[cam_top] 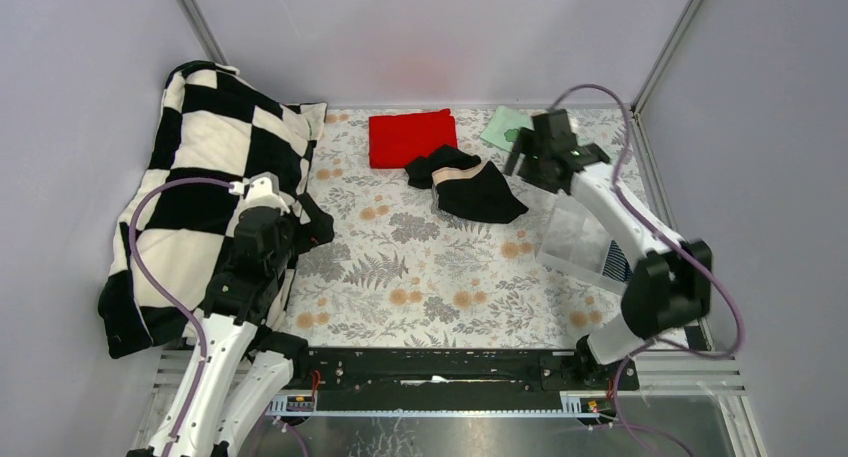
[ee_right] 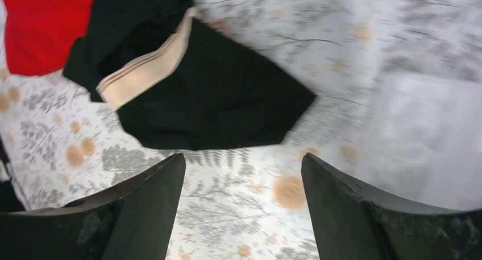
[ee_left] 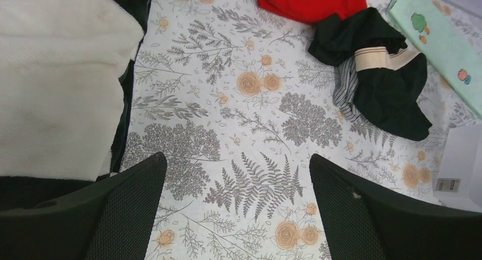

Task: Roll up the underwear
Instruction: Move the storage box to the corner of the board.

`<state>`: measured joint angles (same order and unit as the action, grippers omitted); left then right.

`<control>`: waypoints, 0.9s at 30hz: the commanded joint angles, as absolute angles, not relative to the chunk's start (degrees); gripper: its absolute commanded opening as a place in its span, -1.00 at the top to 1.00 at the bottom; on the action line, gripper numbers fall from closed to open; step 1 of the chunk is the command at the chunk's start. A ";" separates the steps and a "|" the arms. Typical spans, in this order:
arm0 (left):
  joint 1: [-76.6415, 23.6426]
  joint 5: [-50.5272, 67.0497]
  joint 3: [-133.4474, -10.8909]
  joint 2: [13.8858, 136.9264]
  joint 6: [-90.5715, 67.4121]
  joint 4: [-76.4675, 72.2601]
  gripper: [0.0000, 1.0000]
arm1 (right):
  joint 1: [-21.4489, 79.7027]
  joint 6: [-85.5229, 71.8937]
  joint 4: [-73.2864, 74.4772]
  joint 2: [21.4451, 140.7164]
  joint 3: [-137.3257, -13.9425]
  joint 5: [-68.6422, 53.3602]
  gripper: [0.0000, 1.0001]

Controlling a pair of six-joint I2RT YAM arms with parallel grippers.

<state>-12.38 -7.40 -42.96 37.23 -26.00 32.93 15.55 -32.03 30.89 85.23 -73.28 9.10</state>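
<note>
The underwear (cam_top: pixel 470 185) lies in a small heap at the back middle of the floral mat: black briefs with a beige waistband (ee_right: pixel 145 69), and a grey pinstriped piece (ee_left: pixel 347 89) showing under them. The heap also shows in the left wrist view (ee_left: pixel 392 89) and the right wrist view (ee_right: pixel 221 95). My right gripper (cam_top: pixel 520 162) hovers just right of the heap, open and empty, its fingertips (ee_right: pixel 243 166) short of the black brief's edge. My left gripper (cam_top: pixel 315 222) is open and empty over the mat at the left (ee_left: pixel 237 169), well apart from the heap.
A red cloth (cam_top: pixel 412 137) touches the heap's back edge. A pale green printed cloth (cam_top: pixel 505 127) lies at the back right. A clear plastic box (cam_top: pixel 580 242) stands at the right. A black-and-white checked blanket (cam_top: pixel 200 197) covers the left side.
</note>
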 commanded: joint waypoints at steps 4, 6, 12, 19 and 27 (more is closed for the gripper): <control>-12.57 -7.53 -42.08 34.65 -25.05 29.89 -0.97 | 18.10 -22.90 25.04 102.83 -84.21 1.37 -0.67; -12.57 -7.27 -42.25 35.26 -25.05 30.12 -0.97 | 18.08 -19.68 25.42 106.71 -87.34 1.77 -0.67; -12.54 -7.05 -42.54 36.39 -25.01 30.36 -0.98 | 17.97 -12.68 26.45 115.07 -94.67 0.89 -0.52; -12.57 -7.05 -42.46 36.61 -24.98 30.40 -0.97 | 17.15 -8.47 26.54 121.03 -99.71 -2.75 -0.42; -12.57 -6.92 -42.51 36.62 -24.87 30.49 -0.98 | 15.16 -8.16 27.43 124.97 -103.03 -12.50 -0.28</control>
<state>-12.38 -7.42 -42.72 36.75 -25.98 32.60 15.92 -9.80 26.48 124.03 -100.36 -5.85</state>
